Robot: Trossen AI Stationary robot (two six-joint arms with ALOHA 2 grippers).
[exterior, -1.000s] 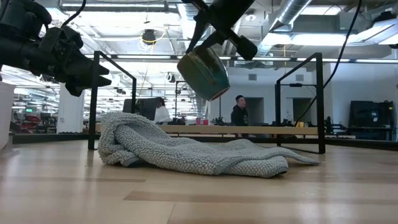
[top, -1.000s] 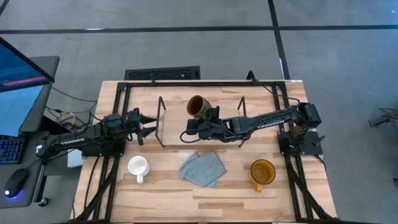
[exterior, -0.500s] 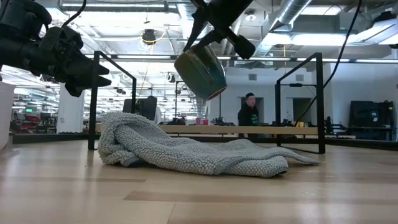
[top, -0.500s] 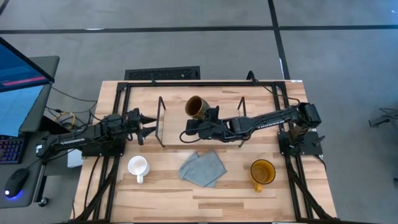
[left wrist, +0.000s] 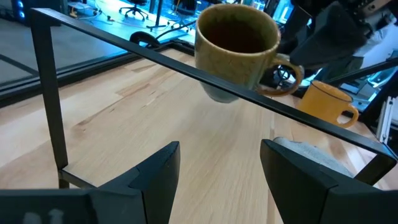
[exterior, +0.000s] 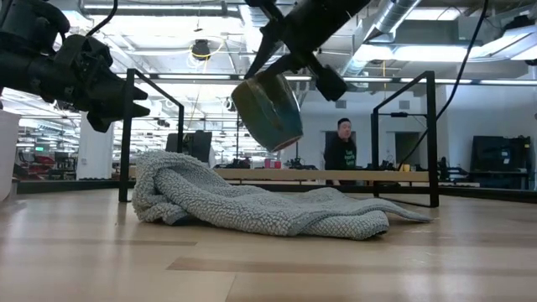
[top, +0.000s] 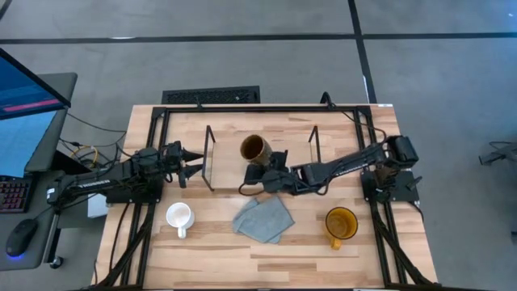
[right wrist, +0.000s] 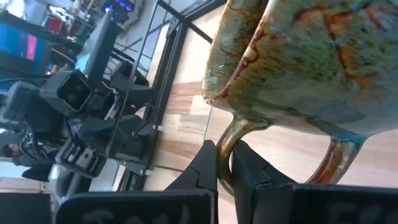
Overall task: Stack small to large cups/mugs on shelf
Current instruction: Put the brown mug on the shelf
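Observation:
The olive-brown mug (top: 254, 148) with its dark inside hangs tilted above the light-wood shelf (top: 227, 147); it also shows in the low view (exterior: 268, 109). My right gripper (top: 260, 167) is shut on its handle. My left gripper (top: 194, 162) is open and empty, hovering just outside the shelf's left wire end (top: 208, 158). The white mug (top: 178, 217) stands on the table at the near left. The yellow-amber mug (top: 341, 223) stands at the near right. My right gripper pinches the mug's handle loop (right wrist: 227, 138) between its two fingers (right wrist: 207, 163). The fingers come from the table's right side and lie across the handle. The mug hangs tilted, lifted clear of the shelf board.
A grey-blue cloth (top: 263, 218) lies crumpled on the table in front of the shelf, between the two standing mugs. The shelf's right wire end (top: 314, 145) stands close to my right arm. A person (exterior: 340, 151) is in the room beyond the table.
My right gripper has moved a little toward the table's near edge with the olive-brown mug, which has come slightly toward the left, still tilted and clear of the shelf. The person in the background has walked to the right.

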